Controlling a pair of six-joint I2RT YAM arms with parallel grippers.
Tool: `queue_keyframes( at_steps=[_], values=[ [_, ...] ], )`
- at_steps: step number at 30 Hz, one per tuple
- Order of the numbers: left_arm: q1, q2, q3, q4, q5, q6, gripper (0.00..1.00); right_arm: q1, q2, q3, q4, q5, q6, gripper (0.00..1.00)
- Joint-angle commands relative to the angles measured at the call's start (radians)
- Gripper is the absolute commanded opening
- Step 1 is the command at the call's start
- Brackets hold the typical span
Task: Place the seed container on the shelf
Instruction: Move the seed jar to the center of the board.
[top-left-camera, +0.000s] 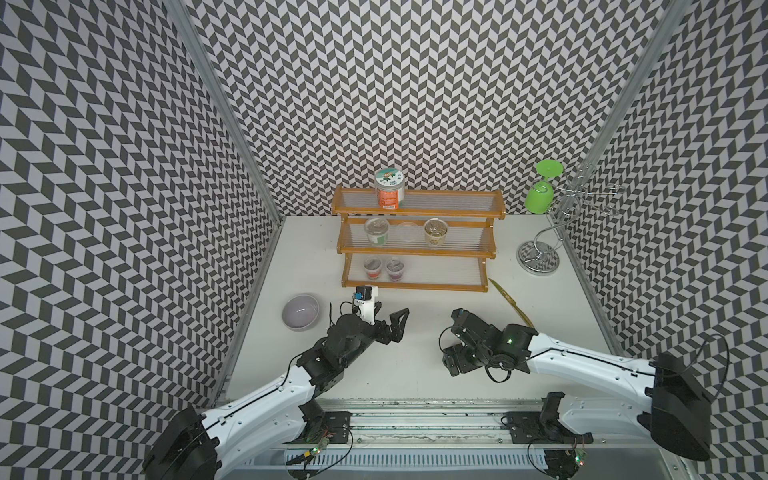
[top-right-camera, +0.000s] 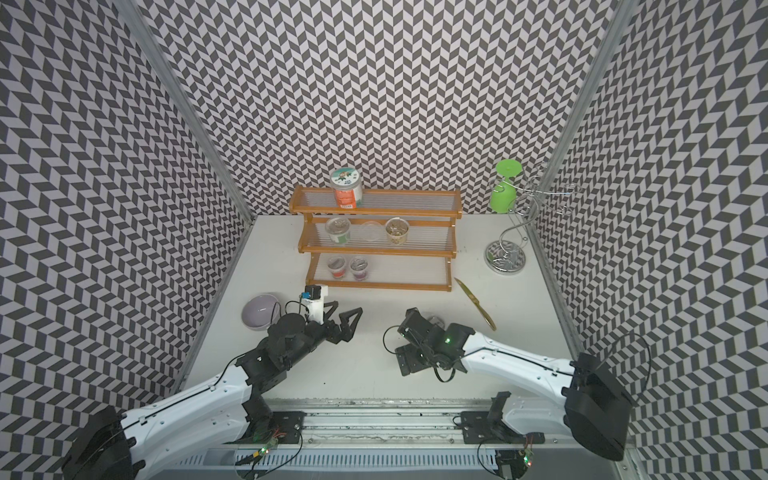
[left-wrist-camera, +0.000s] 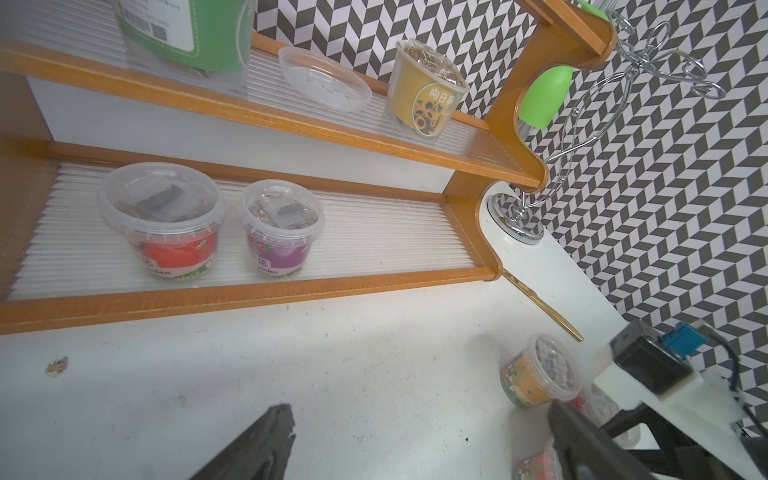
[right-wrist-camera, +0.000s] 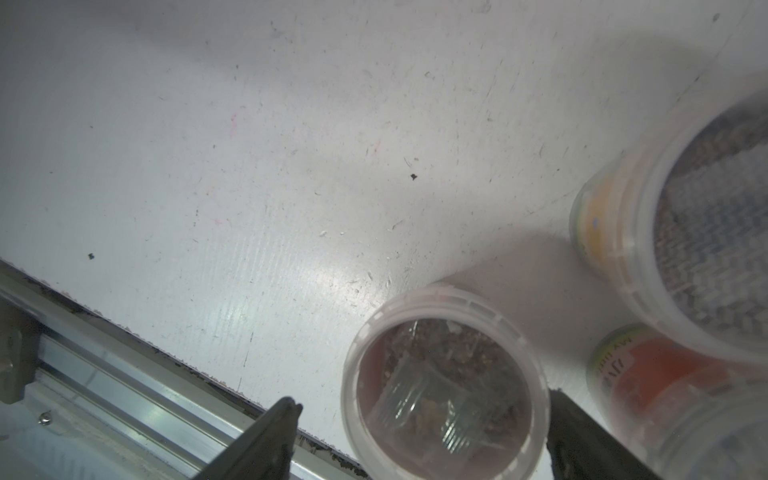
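One seed container (right-wrist-camera: 444, 384), soil (right-wrist-camera: 419, 347), clear packet (right-wrist-camera: 432, 411) inside

left arm (top-left-camera: 266, 395): comes in from the near left corner, forearm angled inward, wrist bent forward. left gripper (top-left-camera: 388, 320): level, pointing away from the base, jaws at full spread; in the left wrist view its two dark fingers (left-wrist-camera: 266, 440) sit far apart. right arm (top-left-camera: 582, 361): comes in from the near right, wrist folded over. right gripper (right-wrist-camera: 419, 440): aimed steeply downward, jaws spread wide, gripping nothing.
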Motion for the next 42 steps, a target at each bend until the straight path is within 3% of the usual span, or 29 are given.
queue_keyframes(
  at_steps=[1, 8, 17, 36, 42],
  values=[
    [-0.002, -0.010, -0.013, -0.017, -0.018, -0.006, 1.00, 0.030, -0.044, -0.052, 0.089, 0.082, 0.043, 0.96],
    [-0.002, 0.004, -0.015, 0.003, 0.004, -0.004, 0.99, 0.058, -0.136, -0.193, 0.322, 0.151, 0.060, 0.88],
    [-0.002, 0.009, -0.015, 0.006, -0.002, -0.003, 0.99, 0.101, -0.124, -0.279, 0.418, 0.174, 0.021, 0.82],
    [-0.002, 0.009, 0.001, -0.021, -0.023, -0.002, 1.00, 0.128, -0.063, -0.290, 0.597, 0.218, -0.133, 0.72],
    [-0.002, -0.001, 0.000, -0.050, -0.065, -0.015, 1.00, 0.127, 0.024, -0.280, 0.768, 0.239, -0.177, 0.72]
  ],
)
